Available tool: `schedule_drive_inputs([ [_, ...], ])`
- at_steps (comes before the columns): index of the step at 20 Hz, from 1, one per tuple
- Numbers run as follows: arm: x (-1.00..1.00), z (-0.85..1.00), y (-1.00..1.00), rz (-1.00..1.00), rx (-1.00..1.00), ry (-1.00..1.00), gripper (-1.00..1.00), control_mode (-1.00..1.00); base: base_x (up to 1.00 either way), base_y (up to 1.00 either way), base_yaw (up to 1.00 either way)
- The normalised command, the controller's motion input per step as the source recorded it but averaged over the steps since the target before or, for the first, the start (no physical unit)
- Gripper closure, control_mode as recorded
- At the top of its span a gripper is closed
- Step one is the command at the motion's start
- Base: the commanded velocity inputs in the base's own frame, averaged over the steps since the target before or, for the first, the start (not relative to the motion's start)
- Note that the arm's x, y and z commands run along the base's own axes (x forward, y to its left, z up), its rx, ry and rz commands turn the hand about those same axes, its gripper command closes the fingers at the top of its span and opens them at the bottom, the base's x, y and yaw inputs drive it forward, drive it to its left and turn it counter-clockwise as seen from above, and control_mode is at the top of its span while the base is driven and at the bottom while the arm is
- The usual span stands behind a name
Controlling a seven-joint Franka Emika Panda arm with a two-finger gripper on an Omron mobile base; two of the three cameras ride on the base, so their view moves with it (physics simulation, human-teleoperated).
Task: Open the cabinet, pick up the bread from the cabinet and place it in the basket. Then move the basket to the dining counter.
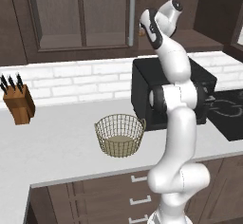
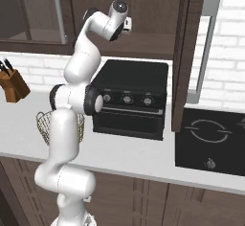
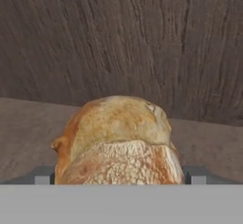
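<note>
Bread is sitting on the open cabinet shelf, between the wide-spread end effector fingers, not yet gripped. Basket is waiting below on the tabletop, left of the oven. Risk: closing off-centre could be squeezing the roll out, nudging it far back.

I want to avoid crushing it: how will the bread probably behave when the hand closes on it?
The bread looks crusty with a floury, cracked top, so it probably gives some grip yet may dent under hard squeezing. Its rounded shape suggests it could roll on the cabinet shelf if nudged. It is likely light for its size.
</note>
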Motion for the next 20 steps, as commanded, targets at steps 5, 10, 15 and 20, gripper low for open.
schedule_drive_inputs([
  [5, 0.08, -0.14, 0.04, 0.00, 0.00, 0.00, 1.00, -1.00, 0.00, 0.00, 0.00],
  [10, -0.11, -0.13, -0.07, 0.00, 0.00, -0.10, 1.00, -1.00, 0.00, 0.00, 0.00],
  [15, -0.26, -0.17, -0.08, -0.01, 0.01, -0.24, 1.00, -1.00, 0.00, 0.00, 0.00],
  [20, -0.56, -0.13, 0.00, -0.04, 0.00, -0.20, 1.00, -1.00, 0.00, 0.00, 0.00],
])
